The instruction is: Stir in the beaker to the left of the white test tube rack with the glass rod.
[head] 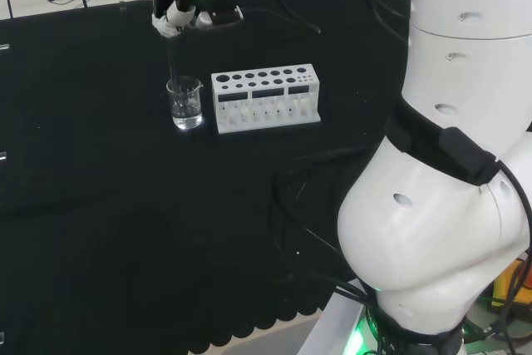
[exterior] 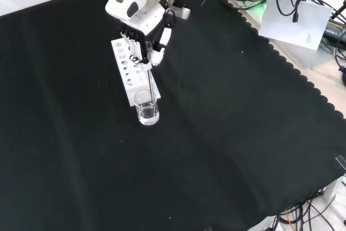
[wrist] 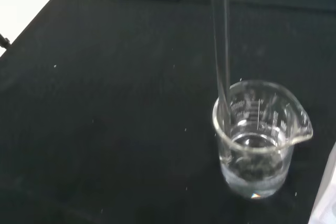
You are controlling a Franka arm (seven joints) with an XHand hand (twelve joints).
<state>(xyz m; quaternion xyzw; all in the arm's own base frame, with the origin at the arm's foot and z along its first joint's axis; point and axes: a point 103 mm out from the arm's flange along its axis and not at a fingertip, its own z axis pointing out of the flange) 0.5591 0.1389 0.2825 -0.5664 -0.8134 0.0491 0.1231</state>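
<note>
Glass rod (wrist: 221,51) in beaker (wrist: 257,145) — wrist view.

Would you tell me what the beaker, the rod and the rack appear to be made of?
The beaker looks like clear glass or plastic: see-through, printed scale. The rod looks like clear glass, nearly invisible. The rack looks like matte white plastic, opaque.
</note>
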